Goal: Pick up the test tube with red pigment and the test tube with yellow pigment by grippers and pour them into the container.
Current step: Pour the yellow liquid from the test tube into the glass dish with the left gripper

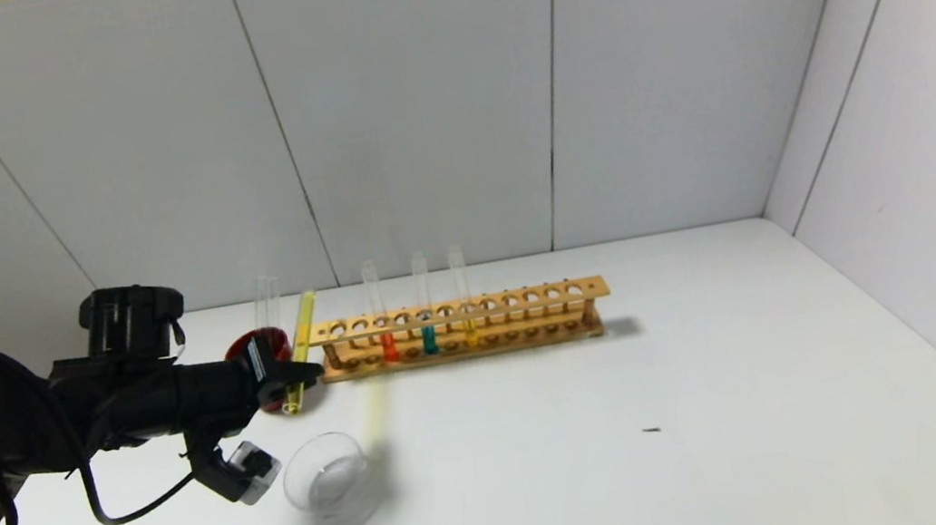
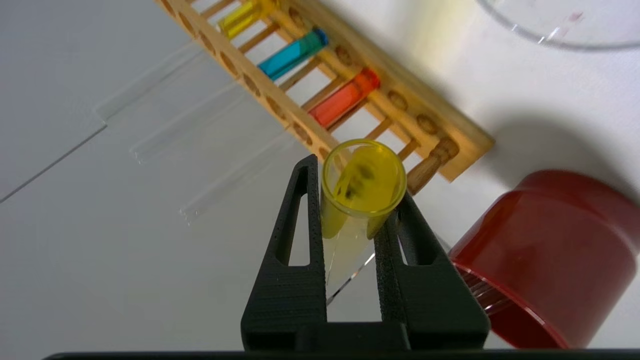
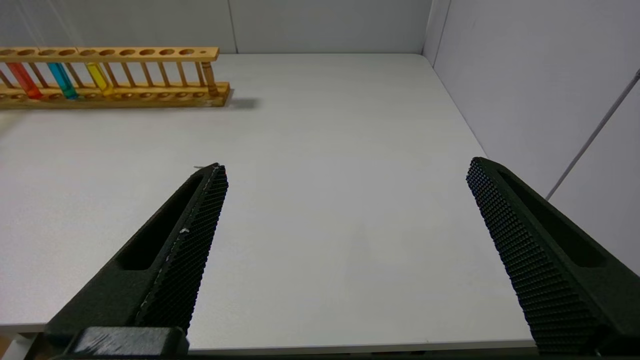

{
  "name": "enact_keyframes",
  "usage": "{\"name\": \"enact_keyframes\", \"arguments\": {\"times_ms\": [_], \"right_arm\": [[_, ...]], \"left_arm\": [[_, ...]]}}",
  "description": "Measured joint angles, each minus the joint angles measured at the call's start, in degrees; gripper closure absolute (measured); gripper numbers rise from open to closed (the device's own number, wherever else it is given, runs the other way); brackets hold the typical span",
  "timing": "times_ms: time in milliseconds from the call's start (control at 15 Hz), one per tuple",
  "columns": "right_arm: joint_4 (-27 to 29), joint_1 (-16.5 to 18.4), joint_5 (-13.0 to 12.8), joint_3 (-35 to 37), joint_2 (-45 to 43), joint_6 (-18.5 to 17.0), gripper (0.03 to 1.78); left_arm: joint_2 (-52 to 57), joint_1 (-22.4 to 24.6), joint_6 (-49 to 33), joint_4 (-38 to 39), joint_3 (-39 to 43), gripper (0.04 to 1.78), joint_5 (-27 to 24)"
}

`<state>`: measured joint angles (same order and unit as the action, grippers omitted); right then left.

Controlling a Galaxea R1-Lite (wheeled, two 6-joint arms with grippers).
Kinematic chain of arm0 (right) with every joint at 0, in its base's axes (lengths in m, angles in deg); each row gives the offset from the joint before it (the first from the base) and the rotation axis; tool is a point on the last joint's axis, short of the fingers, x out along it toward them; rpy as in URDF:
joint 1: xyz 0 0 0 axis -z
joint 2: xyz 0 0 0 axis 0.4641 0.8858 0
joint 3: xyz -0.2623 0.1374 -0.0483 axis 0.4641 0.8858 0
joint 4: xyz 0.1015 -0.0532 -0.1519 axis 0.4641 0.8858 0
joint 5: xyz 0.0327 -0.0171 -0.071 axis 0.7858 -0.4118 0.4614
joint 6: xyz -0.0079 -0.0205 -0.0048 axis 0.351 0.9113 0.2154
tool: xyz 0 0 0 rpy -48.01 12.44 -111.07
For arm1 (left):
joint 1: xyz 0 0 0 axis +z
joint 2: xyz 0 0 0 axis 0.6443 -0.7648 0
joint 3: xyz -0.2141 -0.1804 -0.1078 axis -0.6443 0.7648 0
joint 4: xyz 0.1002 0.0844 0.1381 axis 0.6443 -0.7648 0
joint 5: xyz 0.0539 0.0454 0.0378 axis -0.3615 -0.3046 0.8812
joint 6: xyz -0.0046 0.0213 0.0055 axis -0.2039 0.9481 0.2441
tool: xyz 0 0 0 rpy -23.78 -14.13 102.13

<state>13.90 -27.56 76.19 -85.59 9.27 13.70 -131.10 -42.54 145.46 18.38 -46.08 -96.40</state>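
My left gripper [image 1: 294, 380] [image 2: 356, 182] is shut on the test tube with yellow pigment [image 1: 303, 345] [image 2: 370, 175]. It holds the tube tilted above the table, between the rack's left end and the clear glass container [image 1: 329, 479] [image 2: 550, 30], which lies just in front. Yellow liquid spreads along the held tube. The test tube with red pigment [image 1: 388, 344] [image 2: 345, 97] [image 3: 22, 80] stands in the wooden rack [image 1: 528, 298] [image 2: 450, 135] [image 3: 150, 97]. My right gripper [image 3: 345, 167] hangs open and empty over the table's near right part, out of the head view.
A dark red cup [image 1: 259, 342] [image 2: 545, 250] with empty glass tubes [image 1: 265, 298] stands right behind my left gripper. The rack also holds a teal tube [image 1: 429, 338] [image 2: 292, 52] [image 3: 62, 80] and another yellow tube [image 1: 468, 331] [image 2: 245, 15] [image 3: 99, 77]. Walls close the back and right.
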Motion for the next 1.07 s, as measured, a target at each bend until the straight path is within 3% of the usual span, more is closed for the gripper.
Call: {"name": "enact_keyframes", "arguments": {"times_ms": [1067], "right_arm": [[0.0, 0.0, 0.0, 0.0, 0.0, 0.0, 0.06]], "left_arm": [[0.3, -0.63, 0.24, 6.45, 2.1, 1.5, 0.94]]}}
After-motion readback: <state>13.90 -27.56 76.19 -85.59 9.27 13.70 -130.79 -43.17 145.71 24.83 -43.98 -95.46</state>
